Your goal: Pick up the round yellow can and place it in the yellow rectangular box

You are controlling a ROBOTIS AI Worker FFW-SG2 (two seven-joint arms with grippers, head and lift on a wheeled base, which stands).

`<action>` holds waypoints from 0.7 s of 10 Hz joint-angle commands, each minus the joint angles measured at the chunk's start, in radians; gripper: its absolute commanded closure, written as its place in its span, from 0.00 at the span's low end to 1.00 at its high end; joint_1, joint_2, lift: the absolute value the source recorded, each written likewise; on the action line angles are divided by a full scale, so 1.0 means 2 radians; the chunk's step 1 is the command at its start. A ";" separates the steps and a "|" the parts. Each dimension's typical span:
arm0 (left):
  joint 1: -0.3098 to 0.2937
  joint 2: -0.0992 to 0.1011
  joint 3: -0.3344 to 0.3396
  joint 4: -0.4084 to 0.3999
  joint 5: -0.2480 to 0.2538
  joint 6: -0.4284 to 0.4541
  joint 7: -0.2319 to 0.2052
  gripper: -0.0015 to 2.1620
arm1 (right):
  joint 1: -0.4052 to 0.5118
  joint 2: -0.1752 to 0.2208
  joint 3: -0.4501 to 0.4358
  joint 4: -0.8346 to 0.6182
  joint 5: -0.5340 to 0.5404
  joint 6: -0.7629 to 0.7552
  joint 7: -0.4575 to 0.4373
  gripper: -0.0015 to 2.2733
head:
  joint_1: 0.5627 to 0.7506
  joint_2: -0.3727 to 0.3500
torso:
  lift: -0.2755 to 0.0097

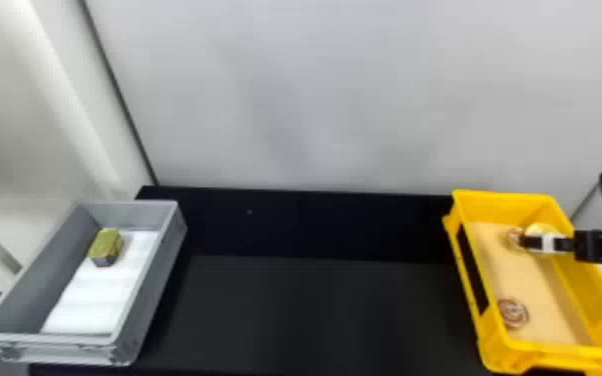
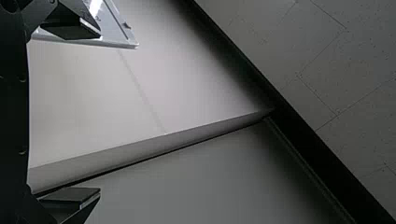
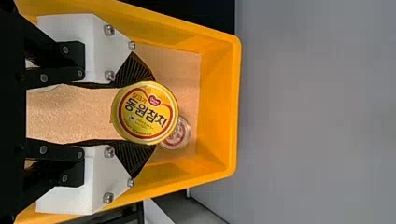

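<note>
Left gripper [image 2: 100,113] has fingers spread, pale panels beyond. Right gripper [image 1: 522,242] has round yellow can [image 3: 144,113] pinched between both fingers, over far part of yellow rectangular box [image 1: 560,358]. Black table [image 1: 325,310] runs between that and grey box [image 1: 55,352] at left, holding gold-green block [image 1: 106,244] on white lining [image 1: 90,300]. Plain light-grey wall [image 1: 340,100] behind table.

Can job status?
Done: the round yellow can is picked up and over the yellow box. In hand: the right gripper has it pinched between its fingers. Left: release, perhaps after some lowering; I can't tell whether it touches the bottom.
</note>
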 commanded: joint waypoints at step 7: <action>0.001 0.000 -0.001 0.000 0.000 -0.003 -0.001 0.04 | 0.024 -0.009 -0.013 0.070 -0.022 -0.027 -0.021 0.33 | 0.70 0.59 | 0.96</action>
